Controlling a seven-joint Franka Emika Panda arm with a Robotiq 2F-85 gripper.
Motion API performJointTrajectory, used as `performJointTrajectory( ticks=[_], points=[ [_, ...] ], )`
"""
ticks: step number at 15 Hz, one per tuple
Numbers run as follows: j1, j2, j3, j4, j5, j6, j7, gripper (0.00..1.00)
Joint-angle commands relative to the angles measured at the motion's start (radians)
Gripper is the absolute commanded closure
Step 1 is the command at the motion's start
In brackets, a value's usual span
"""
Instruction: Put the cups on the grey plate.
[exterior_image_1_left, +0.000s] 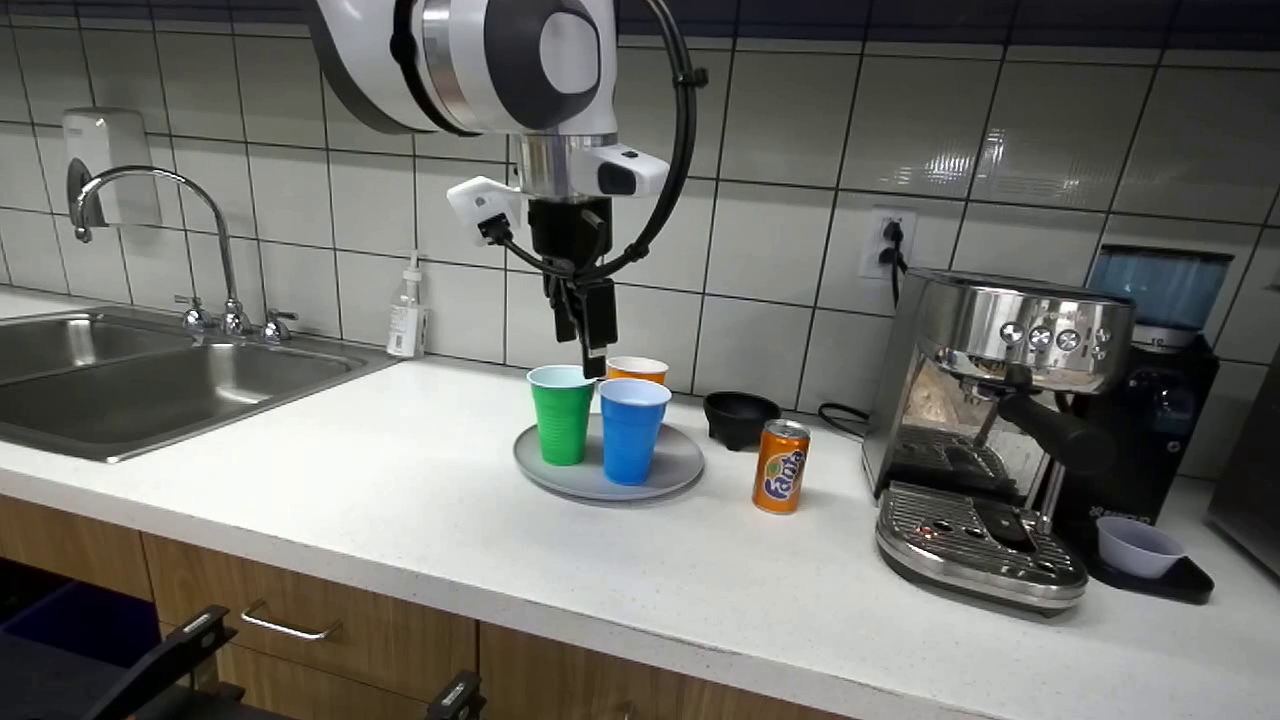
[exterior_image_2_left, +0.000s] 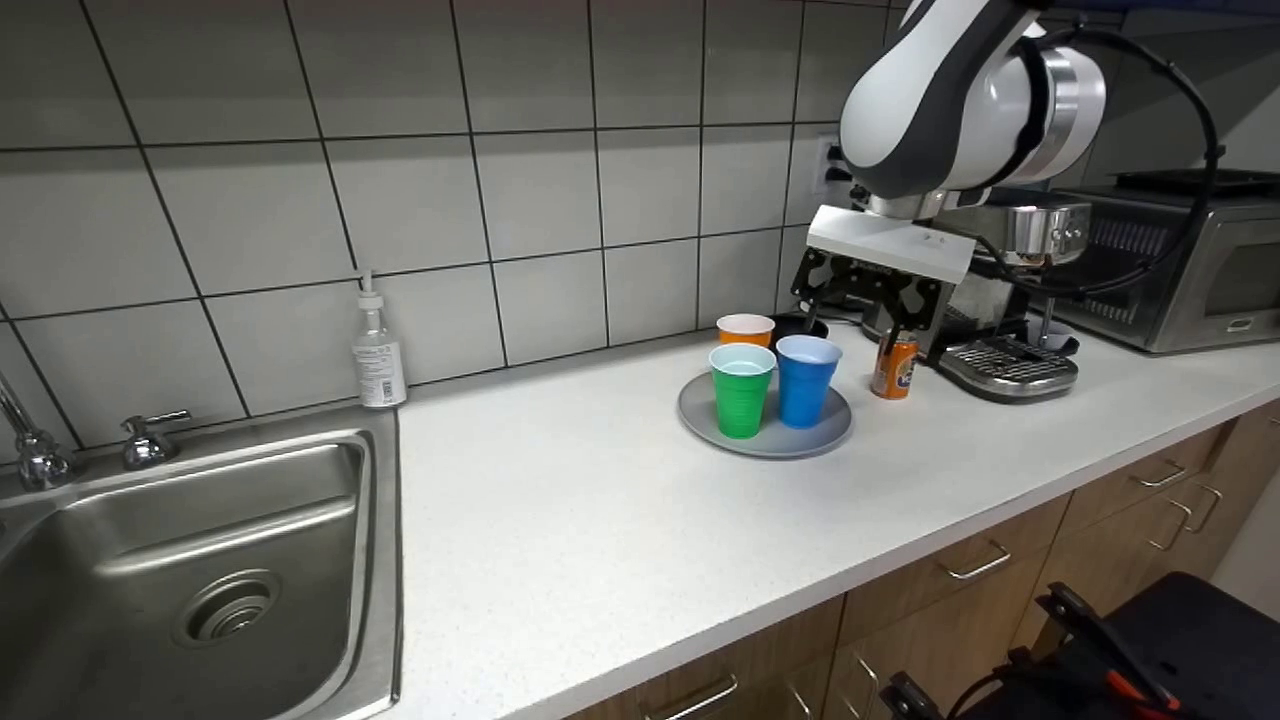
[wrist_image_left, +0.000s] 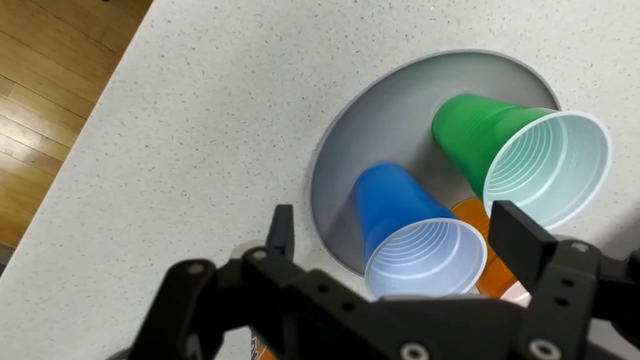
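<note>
The fingers (wrist_image_left: 520, 242) of the gripper (wrist_image_left: 392, 206) are spread wide and hold nothing; neither one brushes the green cup (wrist_image_left: 475, 132). It stands on the plate (wrist_image_left: 390, 120) with the blue cup (wrist_image_left: 392, 210) and orange cup (wrist_image_left: 497, 275), all upright. Near the plate are a can (exterior_image_1_left: 781, 467) and a black bowl (exterior_image_1_left: 741, 420).

The white, grey-flecked bench (exterior_image_1_left: 430, 500) carries the plate (wrist_image_left: 390, 125), lying flat, the can (exterior_image_1_left: 781, 467), upright just beside it, the bowl (exterior_image_1_left: 741, 418) near both, and, well apart from the plate, the coffee machine (exterior_image_1_left: 960, 420) with the grinder (exterior_image_1_left: 1150, 430) close beside it and the microwave (exterior_image_2_left: 1240, 290) beyond the grinder.
</note>
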Motion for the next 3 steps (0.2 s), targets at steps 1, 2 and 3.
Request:
performJointTrajectory(
  ticks=[1, 2, 3],
  points=[
    [-0.029, 0.001, 0.030, 0.001, 0.008, 0.000, -0.008, 0.00],
    [-0.029, 0.001, 0.030, 0.001, 0.008, 0.000, -0.008, 0.00],
    [-0.029, 0.001, 0.030, 0.001, 0.008, 0.000, -0.008, 0.00]
  ],
)
